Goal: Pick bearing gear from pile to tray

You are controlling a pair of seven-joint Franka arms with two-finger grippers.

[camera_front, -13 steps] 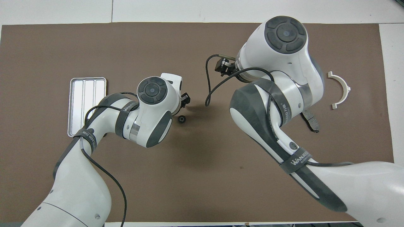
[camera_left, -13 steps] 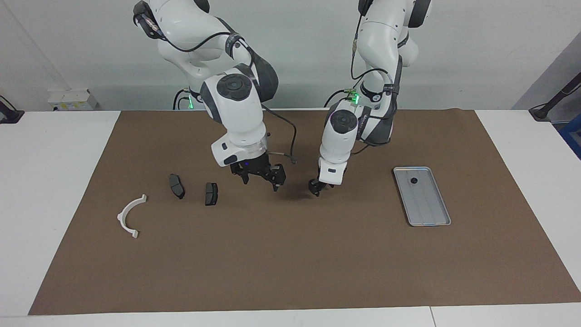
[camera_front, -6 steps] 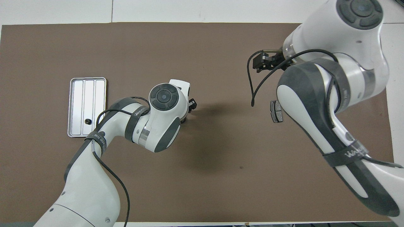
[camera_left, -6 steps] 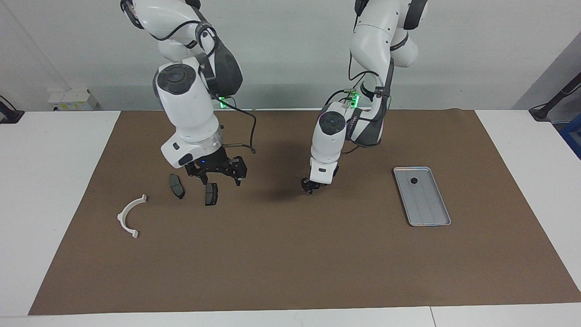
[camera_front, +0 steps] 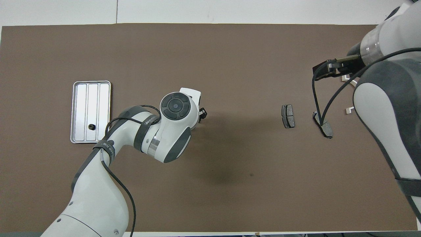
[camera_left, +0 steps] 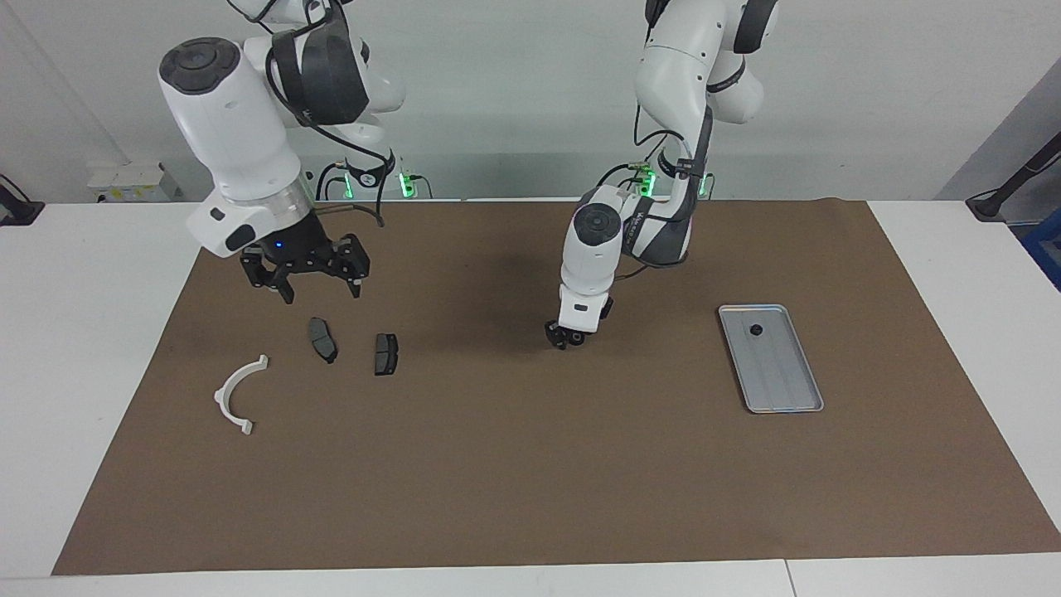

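The pile lies toward the right arm's end of the mat: a white half-ring bracket [camera_left: 239, 394] and two dark brake pads [camera_left: 322, 340] [camera_left: 385, 353]; the pads also show in the overhead view [camera_front: 288, 116] [camera_front: 325, 130]. My right gripper [camera_left: 307, 283] is open and empty, raised over the mat high above the pads. My left gripper [camera_left: 566, 336] is low at the middle of the mat; its wrist hides what is under it in the overhead view. The silver tray [camera_left: 783, 381] [camera_front: 82, 108] holds one small black round piece [camera_left: 756, 330] [camera_front: 91, 126].
A brown mat [camera_left: 530, 481] covers most of the white table. The right arm [camera_front: 384, 108] covers most of the bracket in the overhead view. Open mat lies between the left gripper and the tray.
The right arm has risen and swung from the middle to over the brake pads. The left gripper has shifted slightly toward the pile, onto where a small black round piece lay; that piece is now hidden.
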